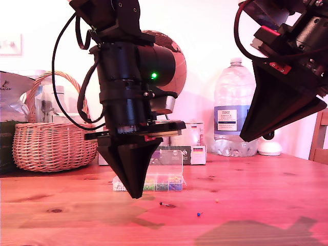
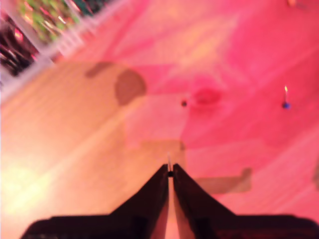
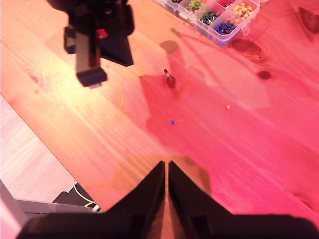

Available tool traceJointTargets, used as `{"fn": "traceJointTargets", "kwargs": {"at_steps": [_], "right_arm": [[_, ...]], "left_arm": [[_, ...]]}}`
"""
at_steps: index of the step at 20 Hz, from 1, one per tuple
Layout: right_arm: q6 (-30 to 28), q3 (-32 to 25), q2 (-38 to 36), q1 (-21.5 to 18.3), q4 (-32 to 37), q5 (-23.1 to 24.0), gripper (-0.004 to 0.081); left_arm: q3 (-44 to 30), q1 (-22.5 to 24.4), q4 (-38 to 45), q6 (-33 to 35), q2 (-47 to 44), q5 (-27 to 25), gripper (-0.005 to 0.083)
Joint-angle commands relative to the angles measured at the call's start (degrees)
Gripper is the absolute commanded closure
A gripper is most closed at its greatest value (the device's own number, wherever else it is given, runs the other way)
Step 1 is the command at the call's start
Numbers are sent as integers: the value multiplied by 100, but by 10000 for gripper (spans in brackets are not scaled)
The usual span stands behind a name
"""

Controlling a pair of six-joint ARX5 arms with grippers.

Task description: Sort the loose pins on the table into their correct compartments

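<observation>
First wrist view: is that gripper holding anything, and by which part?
My first gripper seems to pinch a tiny thin-shafted metal pin between its fingertips; a pale sliver pokes out beyond them. Which part is gripped is too blurred to tell.

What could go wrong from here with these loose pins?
1. The dark-headed pin, blue-headed pin and yellow-headed pin are tiny on the reddish wooden table. My first gripper, tips closed, could flick one away.
2. That gripper hangs near the clear plastic compartment box, whose lid is open. A swing might knock it, spilling sorted pins.
</observation>
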Motion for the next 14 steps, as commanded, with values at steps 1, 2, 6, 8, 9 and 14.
{"fn": "traceJointTargets", "kwargs": {"at_steps": [1,2,6,8,9,14], "right_arm": [[4,57,17,11,46,-33,783],[2,57,17,11,48,-20,783],[2,57,17,11,48,-15,783],[0,57,17,11,44,-13,783],[0,57,17,11,44,-7,783],[-11,57,17,11,44,26,783]], "left_arm": [[-35,52,28,46,-313,9,794],[-35,76,96,46,-413,9,793],[-63,195,494,138,-922,-39,794],[-74,284,699,155,-1154,-55,794],[-77,345,785,155,-1237,-52,794],[-229,636,1292,452,-1414,133,794]]}}
